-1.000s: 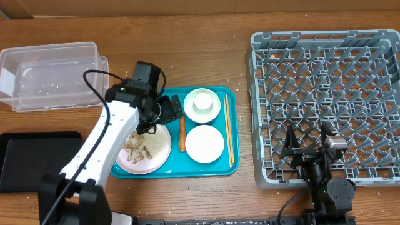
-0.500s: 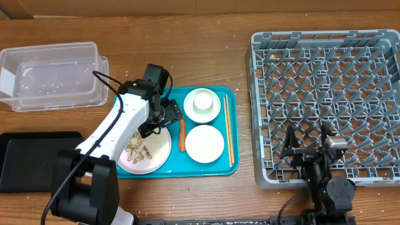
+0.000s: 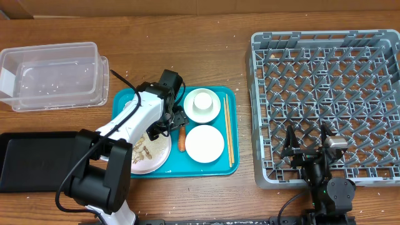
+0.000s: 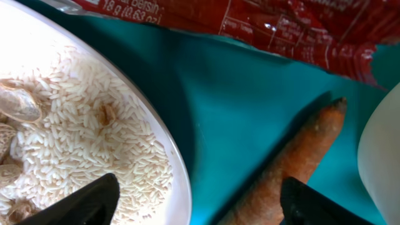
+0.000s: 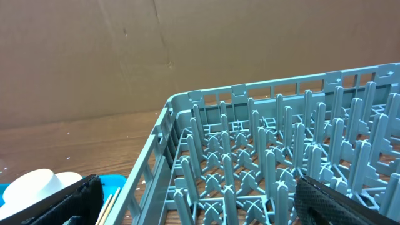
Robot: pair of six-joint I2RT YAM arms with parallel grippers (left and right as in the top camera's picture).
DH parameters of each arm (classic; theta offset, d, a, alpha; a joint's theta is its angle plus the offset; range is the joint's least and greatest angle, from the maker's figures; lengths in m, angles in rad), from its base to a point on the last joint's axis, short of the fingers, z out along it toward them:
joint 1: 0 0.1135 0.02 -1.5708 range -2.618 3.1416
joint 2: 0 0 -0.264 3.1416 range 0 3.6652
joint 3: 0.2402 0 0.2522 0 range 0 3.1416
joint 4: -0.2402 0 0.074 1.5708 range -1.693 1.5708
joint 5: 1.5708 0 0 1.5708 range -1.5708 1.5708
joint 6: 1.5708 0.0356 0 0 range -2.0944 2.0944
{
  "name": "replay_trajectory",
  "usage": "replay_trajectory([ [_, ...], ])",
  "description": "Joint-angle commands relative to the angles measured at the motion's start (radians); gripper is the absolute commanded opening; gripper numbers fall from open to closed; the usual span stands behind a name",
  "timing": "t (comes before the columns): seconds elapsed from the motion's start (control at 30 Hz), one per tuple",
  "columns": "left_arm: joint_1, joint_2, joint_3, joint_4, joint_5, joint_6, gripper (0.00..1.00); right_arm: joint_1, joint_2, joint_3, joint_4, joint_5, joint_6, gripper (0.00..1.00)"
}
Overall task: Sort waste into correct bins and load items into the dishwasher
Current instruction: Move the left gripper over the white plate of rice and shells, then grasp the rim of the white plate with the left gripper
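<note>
- Left gripper (image 4: 199, 197), jaws wide apart, hovers over the carrot (image 4: 284, 165).
- If it drops here, one finger could clip the rice plate (image 4: 179, 187) beside the carrot and scatter grains.

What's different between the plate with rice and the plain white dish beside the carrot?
The rice plate holds rice and shell-like scraps; the plain dish is bare. The rice plate is wider than the plain dish. The left arm partly covers the rice plate; the plain dish lies fully in view, right of the carrot. Both are round, white and on the teal tray.
</note>
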State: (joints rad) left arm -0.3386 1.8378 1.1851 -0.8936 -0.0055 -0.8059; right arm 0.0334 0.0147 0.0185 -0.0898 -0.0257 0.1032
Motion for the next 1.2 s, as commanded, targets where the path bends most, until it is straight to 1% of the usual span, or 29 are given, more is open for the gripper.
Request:
replay_trajectory([
  [0.0, 0.006, 0.026, 0.022, 0.008, -0.031, -0.029, 0.8, -0.001, -0.012, -0.01, 0.006, 0.006, -0.006, 1.0],
  [0.37, 0.009, 0.026, 0.022, 0.049, 0.003, -0.029, 0.8, -0.001, -0.012, -0.01, 0.006, 0.006, -0.006, 1.0],
  [0.5, 0.032, 0.025, 0.023, 0.055, 0.031, -0.029, 0.79, -0.001, -0.012, -0.01, 0.006, 0.006, -0.006, 1.0],
  [0.7, 0.072, 0.025, 0.023, 0.049, 0.024, -0.025, 0.79, -0.001, -0.012, -0.01, 0.006, 0.006, -0.006, 1.0],
  [0.8, 0.077, 0.027, 0.023, 0.054, 0.024, -0.025, 0.75, -0.001, -0.012, -0.01, 0.006, 0.006, -0.006, 1.0],
  [0.93, 0.056, 0.027, 0.023, 0.056, 0.022, -0.024, 0.74, -0.001, -0.012, -0.01, 0.006, 0.006, -0.006, 1.0],
  [1.03, 0.045, 0.028, 0.023, 0.058, 0.012, -0.026, 0.69, -0.001, -0.012, -0.01, 0.006, 0.006, -0.006, 1.0],
  [1.17, 0.035, 0.04, 0.023, 0.055, -0.004, -0.029, 0.67, -0.001, -0.012, -0.01, 0.006, 0.006, -0.006, 1.0],
])
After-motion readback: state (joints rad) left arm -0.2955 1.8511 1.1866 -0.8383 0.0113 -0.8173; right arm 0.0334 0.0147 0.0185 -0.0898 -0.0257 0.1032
